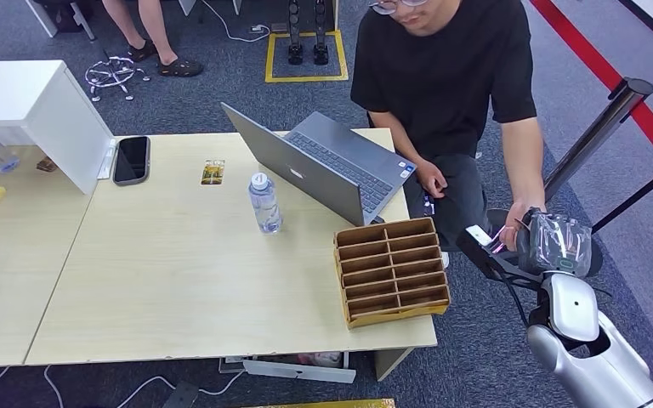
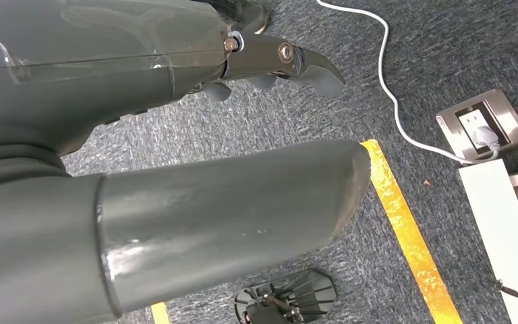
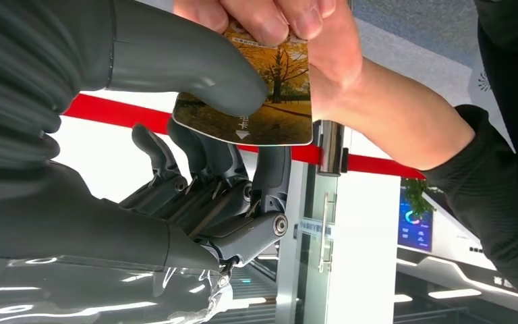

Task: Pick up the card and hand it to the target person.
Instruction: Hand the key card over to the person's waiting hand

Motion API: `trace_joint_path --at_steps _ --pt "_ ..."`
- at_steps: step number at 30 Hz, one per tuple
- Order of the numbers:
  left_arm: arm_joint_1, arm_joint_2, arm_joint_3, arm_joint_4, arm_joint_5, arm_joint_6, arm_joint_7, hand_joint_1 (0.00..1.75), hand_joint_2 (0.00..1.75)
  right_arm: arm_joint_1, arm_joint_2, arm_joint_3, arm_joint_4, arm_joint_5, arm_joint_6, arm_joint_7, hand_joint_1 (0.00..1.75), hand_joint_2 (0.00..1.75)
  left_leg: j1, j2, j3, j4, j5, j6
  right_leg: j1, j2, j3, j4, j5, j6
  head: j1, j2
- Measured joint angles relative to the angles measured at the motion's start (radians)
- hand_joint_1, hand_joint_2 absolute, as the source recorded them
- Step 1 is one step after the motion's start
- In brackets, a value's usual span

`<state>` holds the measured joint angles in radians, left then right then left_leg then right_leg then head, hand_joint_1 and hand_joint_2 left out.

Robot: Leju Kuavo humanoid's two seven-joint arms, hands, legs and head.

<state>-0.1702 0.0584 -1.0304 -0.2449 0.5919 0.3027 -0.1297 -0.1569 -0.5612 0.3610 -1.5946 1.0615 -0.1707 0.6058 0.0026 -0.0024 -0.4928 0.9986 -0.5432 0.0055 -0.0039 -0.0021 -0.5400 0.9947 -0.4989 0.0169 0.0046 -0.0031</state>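
Off the bench's (image 1: 221, 340) right end, the card (image 3: 256, 101) sits between the right robot hand (image 3: 202, 169) and the person's hand (image 3: 297, 34), its long axis running from the robot's fingers toward the person's, though how it tilts I cannot tell. It is a glossy card printed with a golden-leaved tree over a darker ground strip bearing small white marks. The right robot hand pins it with the thick thumb (image 3: 195, 67) on the printed face and the darker fingers (image 3: 209, 158) behind, while the person's fingertips pinch the opposite end; the left robot hand (image 2: 270, 64) hangs over the carpet with fingers loosely curled around nothing.
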Motion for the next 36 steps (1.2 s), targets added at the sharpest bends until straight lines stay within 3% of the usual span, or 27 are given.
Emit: trace_joint_path --at_steps 2,3,14,22,29,33,36 --pt "0.0 0.0 0.0 0.0 -0.001 0.0 0.0 0.0 0.0 0.0 0.0 0.001 0.004 0.0 0.0 0.0 0.07 1.75 0.0 0.0 0.0 0.0 0.0 0.0 0.0 0.0 0.0 0.0 0.0 0.0 0.0 0.0" --pt "0.0 0.0 0.0 0.0 -0.002 0.0 0.0 0.0 0.0 0.0 0.0 0.002 0.006 -0.001 0.001 0.0 0.0 1.75 0.0 0.0 0.0 0.0 0.0 0.0 0.0 0.0 0.0 0.0 0.0 0.0 0.0 0.0" --pt "0.0 0.0 0.0 0.0 -0.006 0.0 0.0 0.0 0.0 0.003 0.0 0.006 0.029 -0.015 0.023 0.002 0.0 1.75 0.0 0.0 0.0 0.0 0.0 0.0 0.0 0.0 0.0 0.0 0.0 0.0 0.0 0.0" --pt "0.001 0.0 0.0 0.0 -0.006 0.0 0.0 0.0 0.0 0.007 0.002 0.006 0.038 -0.023 -0.013 -0.001 0.0 1.75 0.0 0.0 0.0 0.0 0.0 0.0 0.0 0.0 0.0 0.0 0.0 0.0 0.0 0.0" --pt "0.002 0.0 0.0 0.0 -0.005 0.002 -0.003 0.0 0.0 0.019 0.018 0.002 0.036 -0.035 -0.159 -0.031 0.0 1.75 0.0 0.0 0.0 0.0 0.0 0.0 0.0 0.0 0.0 0.0 0.0 0.0 0.0 0.0" --pt "0.011 0.0 0.0 0.0 0.002 0.006 -0.013 0.0 0.0 0.043 0.05 -0.008 0.017 -0.077 -0.339 -0.088 0.0 1.75 0.0 0.0 0.0 0.0 0.0 0.0 0.0 0.0 0.0 0.0 0.0 0.0 0.0 0.0" --pt "0.017 0.0 0.0 0.0 0.006 0.011 -0.017 0.0 0.0 0.061 0.082 -0.01 -0.004 -0.085 -0.416 -0.116 0.0 1.75 0.0 0.0 0.0 0.0 0.0 0.0 0.0 0.0 0.0 0.0 0.0 0.0 0.0 0.0"
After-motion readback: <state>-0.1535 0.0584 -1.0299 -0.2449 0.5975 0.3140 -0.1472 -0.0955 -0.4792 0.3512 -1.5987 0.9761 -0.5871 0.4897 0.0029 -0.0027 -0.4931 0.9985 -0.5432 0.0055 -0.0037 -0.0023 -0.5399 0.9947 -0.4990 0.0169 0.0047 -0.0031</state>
